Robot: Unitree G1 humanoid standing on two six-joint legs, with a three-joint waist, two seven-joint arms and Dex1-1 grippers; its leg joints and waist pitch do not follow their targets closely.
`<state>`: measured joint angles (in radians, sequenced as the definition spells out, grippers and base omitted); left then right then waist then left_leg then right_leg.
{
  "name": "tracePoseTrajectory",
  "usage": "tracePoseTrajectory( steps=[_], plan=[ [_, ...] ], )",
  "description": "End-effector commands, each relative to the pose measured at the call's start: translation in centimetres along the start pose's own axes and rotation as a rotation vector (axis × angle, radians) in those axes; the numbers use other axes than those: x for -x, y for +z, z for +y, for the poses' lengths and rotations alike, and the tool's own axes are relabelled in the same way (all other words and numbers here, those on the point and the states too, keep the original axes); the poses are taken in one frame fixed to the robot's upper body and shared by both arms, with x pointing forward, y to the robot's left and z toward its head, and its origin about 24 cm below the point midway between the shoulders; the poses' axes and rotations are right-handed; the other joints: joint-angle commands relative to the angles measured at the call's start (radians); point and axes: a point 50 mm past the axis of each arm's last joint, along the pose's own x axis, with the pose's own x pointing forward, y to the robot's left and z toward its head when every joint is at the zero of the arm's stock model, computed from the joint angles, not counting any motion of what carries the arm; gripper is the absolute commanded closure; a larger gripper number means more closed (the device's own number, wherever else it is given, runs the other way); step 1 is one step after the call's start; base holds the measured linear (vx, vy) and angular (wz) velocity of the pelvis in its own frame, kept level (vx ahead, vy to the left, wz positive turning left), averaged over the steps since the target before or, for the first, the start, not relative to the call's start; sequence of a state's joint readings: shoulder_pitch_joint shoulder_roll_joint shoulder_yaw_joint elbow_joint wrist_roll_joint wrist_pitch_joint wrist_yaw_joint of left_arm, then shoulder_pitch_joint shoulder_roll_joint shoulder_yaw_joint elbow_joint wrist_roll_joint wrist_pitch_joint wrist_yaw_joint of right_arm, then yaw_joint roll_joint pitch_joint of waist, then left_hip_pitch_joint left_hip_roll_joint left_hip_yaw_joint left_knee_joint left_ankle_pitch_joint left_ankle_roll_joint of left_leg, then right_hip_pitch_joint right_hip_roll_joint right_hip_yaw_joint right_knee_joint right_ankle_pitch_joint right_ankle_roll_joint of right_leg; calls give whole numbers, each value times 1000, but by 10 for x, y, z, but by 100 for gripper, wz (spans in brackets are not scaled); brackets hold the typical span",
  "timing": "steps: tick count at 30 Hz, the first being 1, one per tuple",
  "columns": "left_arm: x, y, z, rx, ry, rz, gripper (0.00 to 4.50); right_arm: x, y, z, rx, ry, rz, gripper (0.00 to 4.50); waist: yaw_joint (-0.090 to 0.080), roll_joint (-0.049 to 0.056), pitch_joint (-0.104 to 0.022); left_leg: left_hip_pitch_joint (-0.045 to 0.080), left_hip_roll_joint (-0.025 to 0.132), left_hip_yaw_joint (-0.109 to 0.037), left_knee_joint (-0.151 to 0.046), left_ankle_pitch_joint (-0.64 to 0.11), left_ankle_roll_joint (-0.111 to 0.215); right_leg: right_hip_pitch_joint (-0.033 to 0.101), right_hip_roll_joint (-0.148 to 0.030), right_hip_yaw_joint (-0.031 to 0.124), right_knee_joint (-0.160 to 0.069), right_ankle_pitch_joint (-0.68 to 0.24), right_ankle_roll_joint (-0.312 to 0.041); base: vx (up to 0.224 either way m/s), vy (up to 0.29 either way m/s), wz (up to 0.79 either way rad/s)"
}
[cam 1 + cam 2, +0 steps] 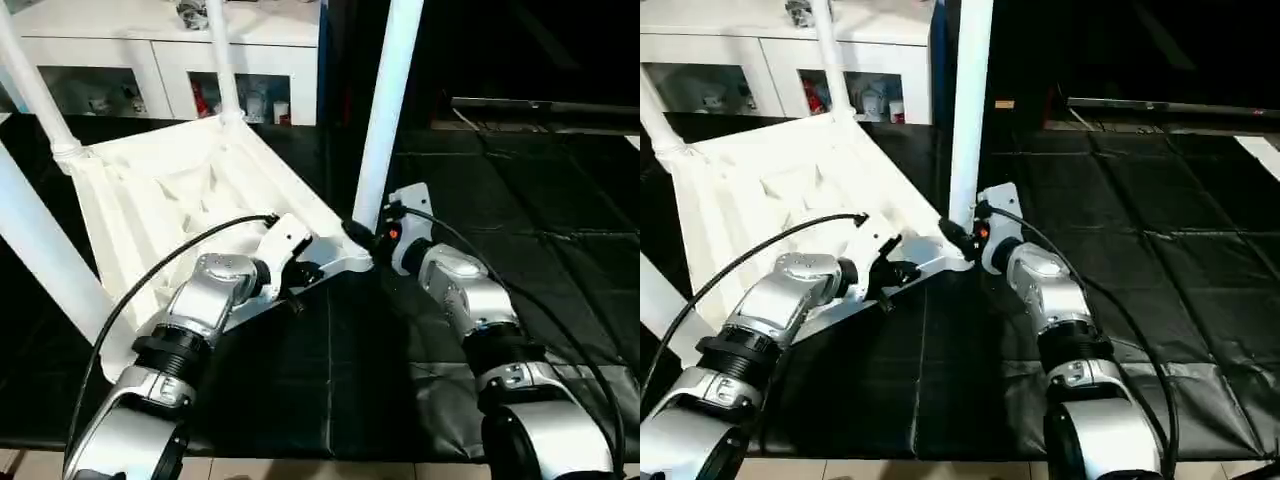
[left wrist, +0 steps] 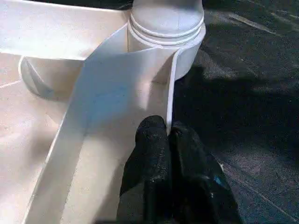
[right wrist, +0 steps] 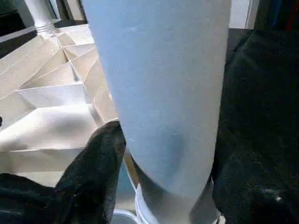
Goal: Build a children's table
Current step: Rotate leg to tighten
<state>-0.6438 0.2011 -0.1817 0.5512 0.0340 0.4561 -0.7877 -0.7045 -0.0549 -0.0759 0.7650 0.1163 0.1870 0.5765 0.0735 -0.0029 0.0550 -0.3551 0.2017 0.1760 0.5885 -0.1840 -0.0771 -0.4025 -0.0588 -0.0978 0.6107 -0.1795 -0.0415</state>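
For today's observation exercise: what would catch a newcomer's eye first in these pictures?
The white table top lies upside down on the black mat, legs pointing up. The right end effector stands around the near leg at its corner socket. The left end effector is shut on the top's rim beside that socket.

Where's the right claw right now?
In the left eye view, the right claw sits mid-frame, straddling the base of the nearest table leg at the tabletop's corner socket.

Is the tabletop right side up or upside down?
Upside down: tabletop shows its ribbed underside, legs pointing up from the corner sockets.
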Motion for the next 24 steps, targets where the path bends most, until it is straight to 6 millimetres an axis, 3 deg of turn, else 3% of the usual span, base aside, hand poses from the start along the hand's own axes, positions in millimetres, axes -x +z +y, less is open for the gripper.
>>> tracePoseTrajectory(
  steps=[1, 6, 12, 15, 24],
  plan=[
    [-12, 28, -17, -40, -33, -103, 450, -20, -19, 51, -55, 236, 63, 142, 7, -5, -67, 1, 30, -11, -63, -144, 50, 59, -94, 61, -83, -257, -161, 0, 0, 0],
    [-6, 24, -12, -69, -40, -88, 450, -14, -17, 43, 0, 254, 57, 103, 6, -4, -67, 2, 32, -12, -64, -145, 51, 59, -93, 61, -82, -252, -163, 0, 0, 0],
    [10, 14, -3, -127, -118, -60, 450, 3, -12, 18, 66, 286, 57, 49, 5, -3, -71, -4, 31, -12, -60, -117, 74, 65, -93, 61, -73, -172, -188, 0, 0, 0],
    [23, 6, 2, -186, -201, -26, 450, 17, -3, 6, 97, 382, 46, 12, 7, 0, -71, -3, 33, -10, -58, -118, 83, 66, -93, 62, -69, -153, -202, 0, 0, 0],
    [48, -8, 2, -308, -457, 71, 450, 46, 8, -6, 181, 693, 135, 0, 49, 6, -71, 11, 46, -5, -57, -149, 72, 50, -91, 60, -68, -171, -213, 0, 0, 0]
  ],
)
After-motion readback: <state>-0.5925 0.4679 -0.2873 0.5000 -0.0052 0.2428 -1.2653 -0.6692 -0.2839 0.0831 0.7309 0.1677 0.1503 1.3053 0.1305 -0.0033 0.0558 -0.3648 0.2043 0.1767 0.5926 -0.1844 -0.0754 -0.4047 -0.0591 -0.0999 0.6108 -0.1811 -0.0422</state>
